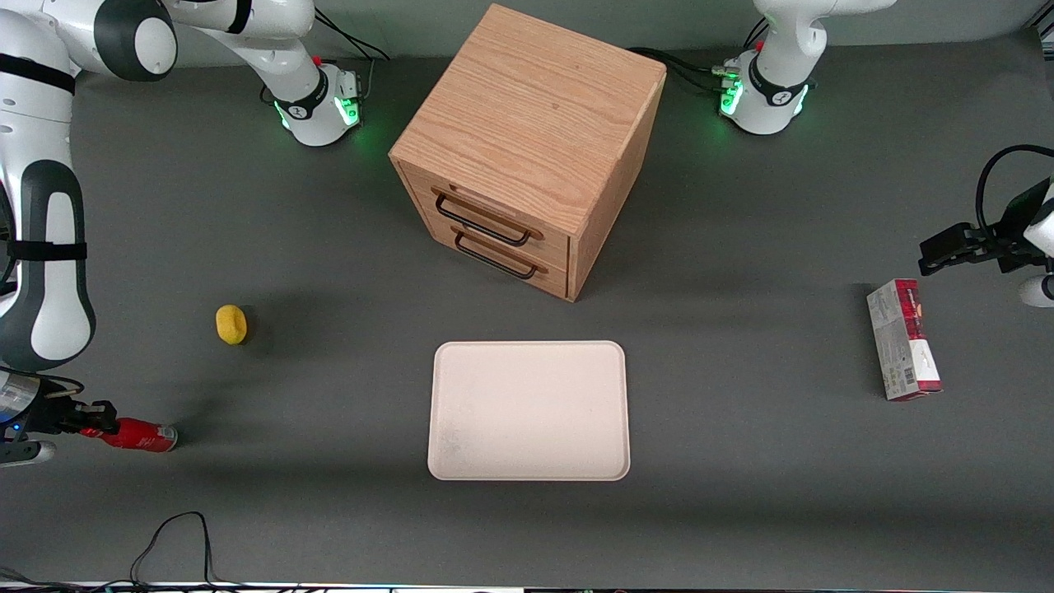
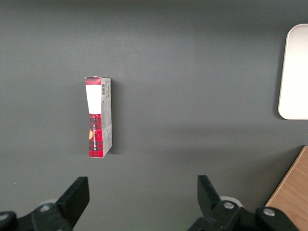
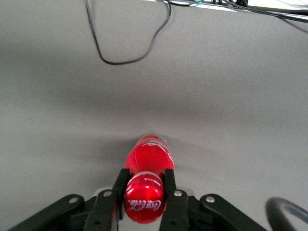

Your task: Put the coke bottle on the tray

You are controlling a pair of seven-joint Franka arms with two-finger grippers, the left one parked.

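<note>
The coke bottle (image 1: 138, 435) is small, slim and bright red, and is upright at the working arm's end of the table, well apart from the tray. My gripper (image 1: 89, 422) is raised at that end. Its two black fingers press both sides of the bottle's red cap (image 3: 144, 198), so it is shut on the bottle, whose body (image 3: 149, 154) points away from the wrist. The cream tray (image 1: 529, 410) lies flat and empty mid-table, nearer the front camera than the cabinet. Its edge also shows in the left wrist view (image 2: 294, 72).
A wooden drawer cabinet (image 1: 527, 148) stands mid-table above the tray. A yellow object (image 1: 231, 324) lies between the bottle and the cabinet. A red-and-grey carton (image 1: 902, 339) lies toward the parked arm's end. A black cable (image 1: 173, 535) loops near the table's front edge.
</note>
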